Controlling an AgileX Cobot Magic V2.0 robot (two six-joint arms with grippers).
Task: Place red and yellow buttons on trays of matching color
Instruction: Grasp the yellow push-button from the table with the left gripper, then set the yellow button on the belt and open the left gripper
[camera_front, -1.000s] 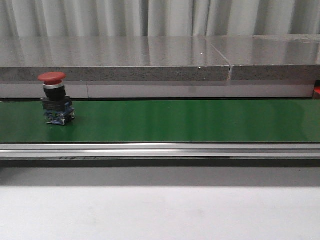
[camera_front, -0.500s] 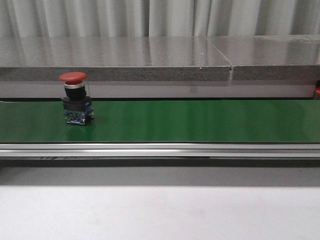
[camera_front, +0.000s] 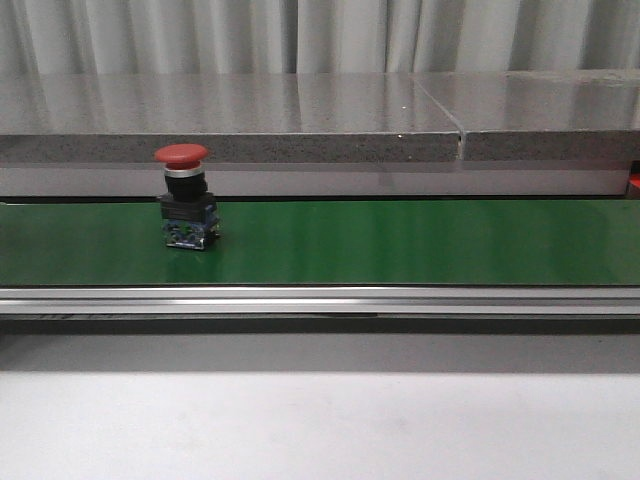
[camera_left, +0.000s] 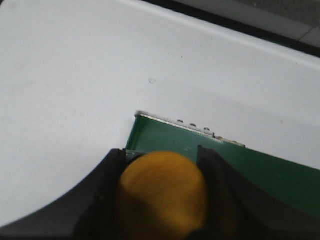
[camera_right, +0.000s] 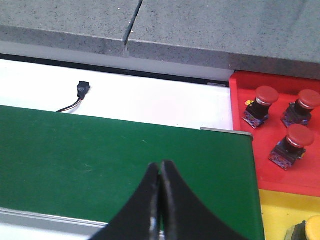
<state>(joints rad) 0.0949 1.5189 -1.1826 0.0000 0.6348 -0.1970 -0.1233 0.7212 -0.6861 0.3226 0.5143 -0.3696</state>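
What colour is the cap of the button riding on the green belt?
Red: the button has a red mushroom cap over a black body, clearest in the front view.

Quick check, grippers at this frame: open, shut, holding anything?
Left gripper: shut on a yellow button.
Right gripper: shut, empty, over the green belt.

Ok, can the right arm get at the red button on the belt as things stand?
Probably not yet. The red button stands far left on the green belt, outside the right wrist view, and the right pincer is shut. Nothing blocks the belt.
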